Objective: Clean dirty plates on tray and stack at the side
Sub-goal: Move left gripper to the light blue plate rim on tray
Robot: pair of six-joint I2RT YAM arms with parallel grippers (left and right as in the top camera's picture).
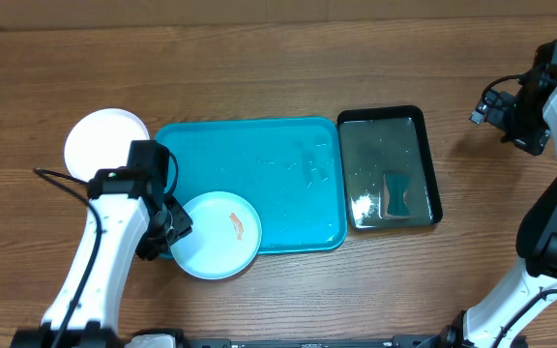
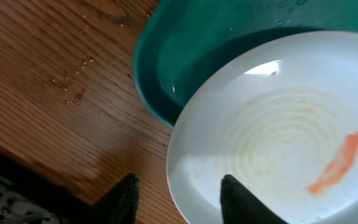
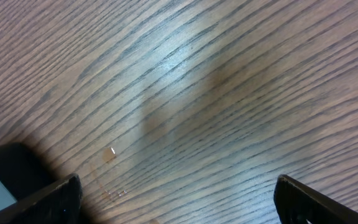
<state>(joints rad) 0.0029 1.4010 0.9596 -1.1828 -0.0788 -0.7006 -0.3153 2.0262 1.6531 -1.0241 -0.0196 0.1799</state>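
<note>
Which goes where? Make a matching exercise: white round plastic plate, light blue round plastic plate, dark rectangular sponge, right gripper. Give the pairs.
1. white round plastic plate
2. light blue round plastic plate
3. dark rectangular sponge
4. right gripper

A. in the black rectangular basin
B. open over bare wooden table
C. on the table, left of the teal plastic tray
D. overhanging the tray's near left corner

Pairs: 1-C, 2-D, 3-A, 4-B.
</note>
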